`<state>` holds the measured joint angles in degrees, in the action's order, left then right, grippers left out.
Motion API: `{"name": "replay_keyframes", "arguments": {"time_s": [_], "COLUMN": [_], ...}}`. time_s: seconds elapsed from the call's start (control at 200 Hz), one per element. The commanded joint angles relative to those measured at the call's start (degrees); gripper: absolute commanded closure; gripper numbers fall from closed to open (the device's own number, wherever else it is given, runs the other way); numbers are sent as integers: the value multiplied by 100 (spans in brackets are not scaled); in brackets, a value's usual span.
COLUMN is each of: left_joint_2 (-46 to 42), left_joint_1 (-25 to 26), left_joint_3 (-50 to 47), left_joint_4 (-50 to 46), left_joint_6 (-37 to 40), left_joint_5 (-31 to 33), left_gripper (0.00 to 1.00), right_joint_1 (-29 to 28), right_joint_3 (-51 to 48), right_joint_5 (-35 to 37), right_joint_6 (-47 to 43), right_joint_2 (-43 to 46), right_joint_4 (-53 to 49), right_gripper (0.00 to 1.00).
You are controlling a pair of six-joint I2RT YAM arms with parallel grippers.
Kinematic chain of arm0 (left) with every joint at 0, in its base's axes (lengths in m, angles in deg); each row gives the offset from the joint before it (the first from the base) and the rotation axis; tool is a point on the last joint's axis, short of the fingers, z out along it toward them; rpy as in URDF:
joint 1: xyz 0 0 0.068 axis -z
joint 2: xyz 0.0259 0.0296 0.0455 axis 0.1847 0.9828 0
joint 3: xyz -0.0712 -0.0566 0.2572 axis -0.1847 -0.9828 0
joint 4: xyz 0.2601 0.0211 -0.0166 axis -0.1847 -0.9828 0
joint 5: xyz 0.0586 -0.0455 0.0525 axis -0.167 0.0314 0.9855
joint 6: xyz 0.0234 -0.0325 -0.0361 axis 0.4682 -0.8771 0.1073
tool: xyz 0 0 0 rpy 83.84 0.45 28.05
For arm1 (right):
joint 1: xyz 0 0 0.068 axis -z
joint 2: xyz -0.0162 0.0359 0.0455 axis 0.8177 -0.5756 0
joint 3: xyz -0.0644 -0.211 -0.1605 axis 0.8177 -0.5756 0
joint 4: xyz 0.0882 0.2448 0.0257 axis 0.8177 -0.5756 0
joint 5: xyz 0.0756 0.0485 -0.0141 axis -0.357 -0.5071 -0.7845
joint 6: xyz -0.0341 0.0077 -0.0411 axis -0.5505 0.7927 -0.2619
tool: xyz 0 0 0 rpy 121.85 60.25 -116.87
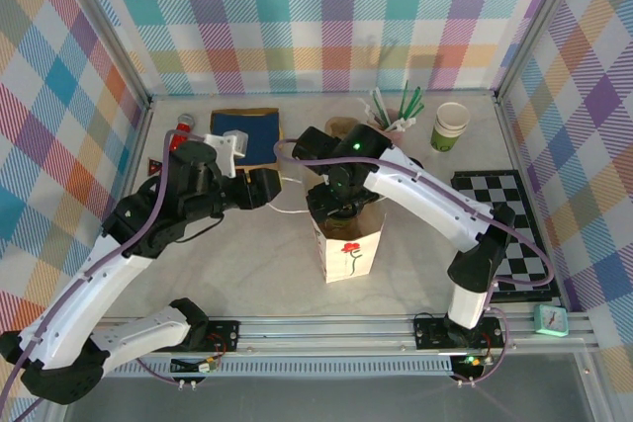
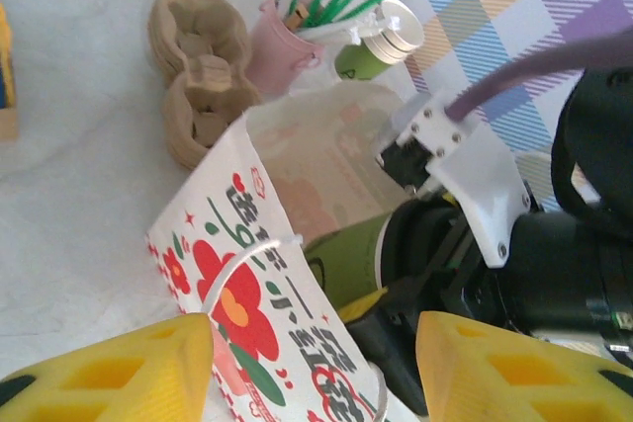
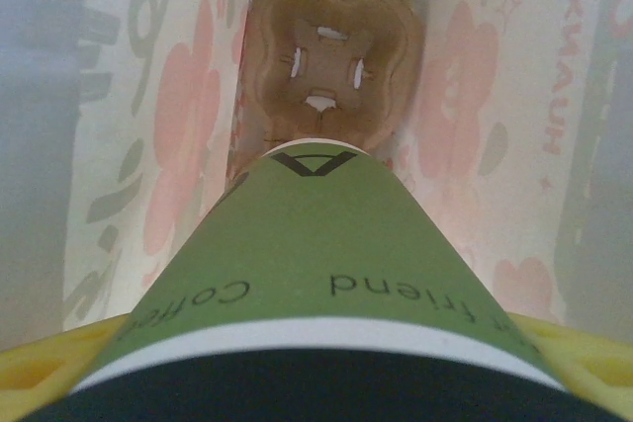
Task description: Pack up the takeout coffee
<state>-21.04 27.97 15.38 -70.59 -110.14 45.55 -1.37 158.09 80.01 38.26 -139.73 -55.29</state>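
Note:
The takeout coffee [image 3: 316, 264], a green cup with a white band and black lid, hangs upright inside the open top of a white paper bag [image 1: 346, 249] with red flower print. My right gripper [image 3: 316, 363] is shut on it just below the lid, a yellow finger [image 3: 40, 371] at each side. A brown pulp carrier [image 3: 331, 61] lies at the bag's bottom, right under the cup. My left gripper [image 2: 312, 373] stands open at the bag's left side, its fingers apart either side of the bag's wall [image 2: 257, 284] and white handle. The cup's green side [image 2: 346, 254] shows behind that wall.
A second pulp carrier [image 2: 198, 76], a pink holder of straws [image 1: 396, 116] and a stack of lidless green cups [image 1: 450, 127] stand at the back. A blue-topped box [image 1: 247, 135] lies back left, a checkered board [image 1: 514, 229] to the right, a teal clock [image 1: 551, 319] on the front rail.

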Motion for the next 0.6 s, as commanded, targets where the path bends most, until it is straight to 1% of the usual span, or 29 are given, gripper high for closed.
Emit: {"name": "replay_keyframes", "arguments": {"time_s": [0.0, 0.085, 0.185, 0.27, 0.39, 0.595], "left_joint_2": [332, 531, 759, 1004, 1361, 1875], "left_joint_1": [-26, -205, -539, -713, -767, -785], "left_joint_3": [275, 298, 269, 364, 666, 1176], "left_joint_4": [-287, -214, 16, 154, 203, 175], "left_joint_6": [440, 500, 539, 678, 1022, 1533], "left_joint_5": [444, 450, 100, -93, -204, -635], "left_gripper": [42, 41, 41, 41, 41, 38], "right_joint_1": [-37, -30, -36, -35, -33, -37], "right_joint_3": [-58, -73, -145, -222, -356, -540], "right_joint_5": [46, 131, 163, 146, 145, 102], "right_joint_6": [145, 161, 181, 197, 219, 163], "right_joint_2": [171, 227, 288, 337, 439, 577], "right_joint_4": [-25, -22, -2, 27, 107, 239], "right_gripper": [68, 68, 68, 68, 68, 68]}}
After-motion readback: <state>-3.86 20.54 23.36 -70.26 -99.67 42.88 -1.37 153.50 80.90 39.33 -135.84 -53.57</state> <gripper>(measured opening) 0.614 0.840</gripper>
